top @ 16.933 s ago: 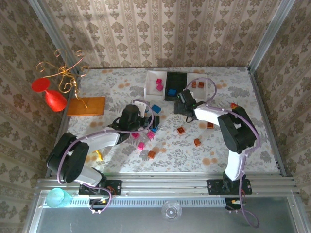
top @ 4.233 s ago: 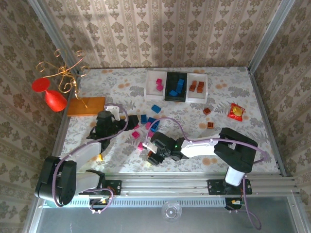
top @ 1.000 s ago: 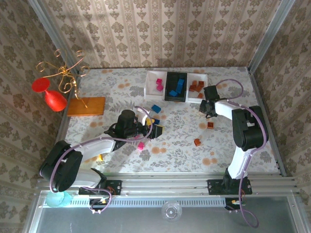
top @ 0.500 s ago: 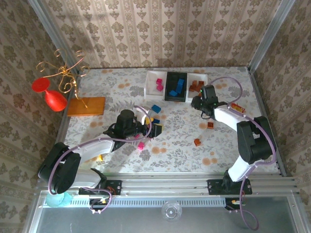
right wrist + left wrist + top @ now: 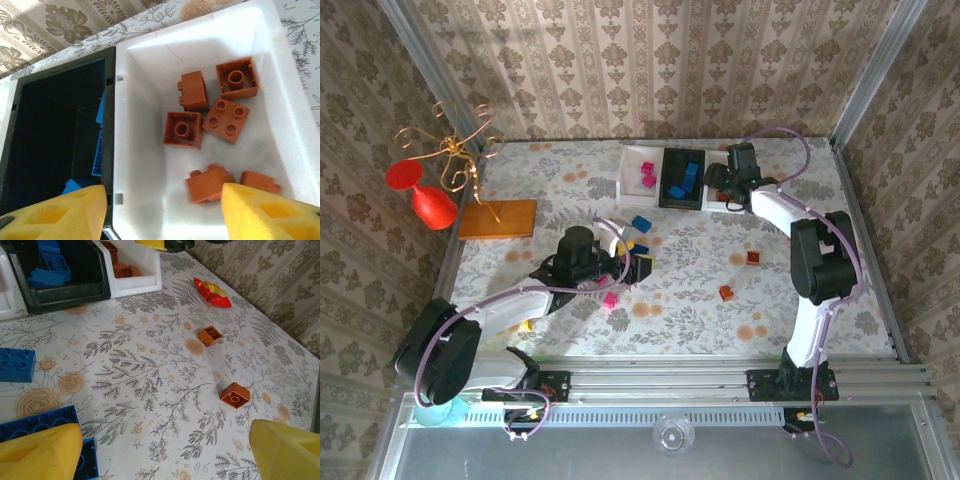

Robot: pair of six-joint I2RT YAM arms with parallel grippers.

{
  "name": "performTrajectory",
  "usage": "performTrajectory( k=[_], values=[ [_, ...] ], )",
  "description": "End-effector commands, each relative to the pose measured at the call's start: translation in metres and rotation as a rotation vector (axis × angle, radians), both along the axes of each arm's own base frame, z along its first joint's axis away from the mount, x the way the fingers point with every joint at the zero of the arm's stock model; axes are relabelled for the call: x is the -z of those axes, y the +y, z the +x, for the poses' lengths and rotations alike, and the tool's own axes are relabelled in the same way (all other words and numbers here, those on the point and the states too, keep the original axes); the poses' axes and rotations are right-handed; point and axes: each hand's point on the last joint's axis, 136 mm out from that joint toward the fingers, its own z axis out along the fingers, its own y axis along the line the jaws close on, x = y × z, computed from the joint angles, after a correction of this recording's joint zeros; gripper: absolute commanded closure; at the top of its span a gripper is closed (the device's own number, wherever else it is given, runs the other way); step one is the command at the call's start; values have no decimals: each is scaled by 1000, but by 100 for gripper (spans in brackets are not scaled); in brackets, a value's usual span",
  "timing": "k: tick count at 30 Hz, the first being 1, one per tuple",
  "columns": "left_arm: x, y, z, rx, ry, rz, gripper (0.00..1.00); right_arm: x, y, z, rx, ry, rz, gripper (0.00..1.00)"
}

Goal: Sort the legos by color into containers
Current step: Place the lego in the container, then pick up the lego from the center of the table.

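**Trays filling by colour**

R gripper is hovering open and empty over the right white tray, w/ six orange-brown legos lying inside. The black tray is holding blue legos, and the left white tray is holding pink legos. L gripper is gaping open above loose legos on the worktop.

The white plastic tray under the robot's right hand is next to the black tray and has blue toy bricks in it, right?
Not quite. The small plastic bricks in that white plastic tray are orange-brown, not blue. It does sit next to the black tray, which holds the blue bricks. The right wrist view shows it.
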Motion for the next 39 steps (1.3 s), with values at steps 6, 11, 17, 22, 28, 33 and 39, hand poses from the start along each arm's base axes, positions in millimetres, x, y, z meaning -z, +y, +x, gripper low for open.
performTrajectory(
  k=[6,11,17,22,28,33,39],
  values=[
    [2,4,0,0,-17,17,12,-17,-16,-80,14,-33,-18,29],
    [13,30,21,-152,-11,93,12,-22,42,-122,-267,-73,-95,26],
    [44,76,50,-364,85,231,12,-30,137,-178,-704,-167,-288,18],
    [68,84,66,-426,153,346,14,-32,151,-193,-735,-253,-260,15],
    [82,98,85,-504,233,482,23,-27,148,-201,-717,-285,-228,15],
    [93,107,83,-510,295,529,27,-29,137,-200,-663,-299,-247,15],
    [113,108,72,-456,376,576,23,-28,132,-197,-628,-292,-252,13]
  ],
)
